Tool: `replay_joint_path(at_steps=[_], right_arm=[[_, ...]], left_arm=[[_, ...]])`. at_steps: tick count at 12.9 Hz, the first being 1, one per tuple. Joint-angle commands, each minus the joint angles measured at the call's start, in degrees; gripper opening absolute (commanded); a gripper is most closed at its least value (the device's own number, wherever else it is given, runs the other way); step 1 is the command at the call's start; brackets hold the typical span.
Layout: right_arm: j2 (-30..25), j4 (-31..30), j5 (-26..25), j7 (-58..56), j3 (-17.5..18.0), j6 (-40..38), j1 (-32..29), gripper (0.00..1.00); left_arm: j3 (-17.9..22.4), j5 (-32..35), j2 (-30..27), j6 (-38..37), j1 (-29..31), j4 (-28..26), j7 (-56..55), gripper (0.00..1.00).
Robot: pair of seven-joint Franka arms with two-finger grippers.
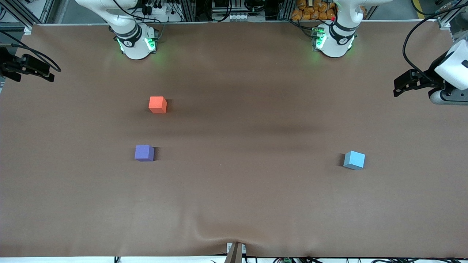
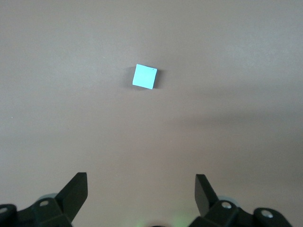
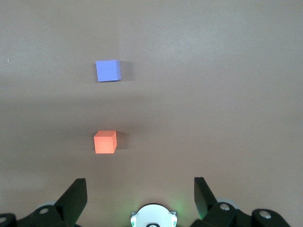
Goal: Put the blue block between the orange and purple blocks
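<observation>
Nothing gripped yet; left gripper [image 2: 141, 189] high over blue block [image 1: 354, 160], jaws spread; right gripper [image 3: 140, 189] likewise spread, waiting; best descend squarely, aligning with faces; orange block [image 1: 158, 104] and purple block [image 1: 144, 152] untouched.

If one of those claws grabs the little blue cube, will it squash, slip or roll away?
Probably none. The blue block has flat faces and sharp corners, so it should sit, not roll. Its matte surface suggests decent grip. It looks small, likely light; stiffness cannot be judged.

A brown worktop [image 1: 234, 204] carries three cubes. The orange block [image 1: 158, 104] and purple block [image 1: 144, 152] sit toward the right arm's end, purple nearer the front camera. The blue block [image 1: 354, 160] lies well apart, toward the left arm's end.
</observation>
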Motion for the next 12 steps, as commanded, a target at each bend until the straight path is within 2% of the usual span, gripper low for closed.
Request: replay_joint_path(at_steps=[1,12], right_arm=[[-0.42,-0.38,-0.36,0.90,-0.09,-0.27,0.11,1.00],[-0.42,-0.38,-0.01,0.90,-0.18,-0.27,-0.07,1.00]], left_arm=[[-0.20,-0.48,-0.20,0.80,0.27,0.39,0.06,1.00],[-0.20,-0.82,1.10,0.89,0.62,0.39,0.06,1.00]])
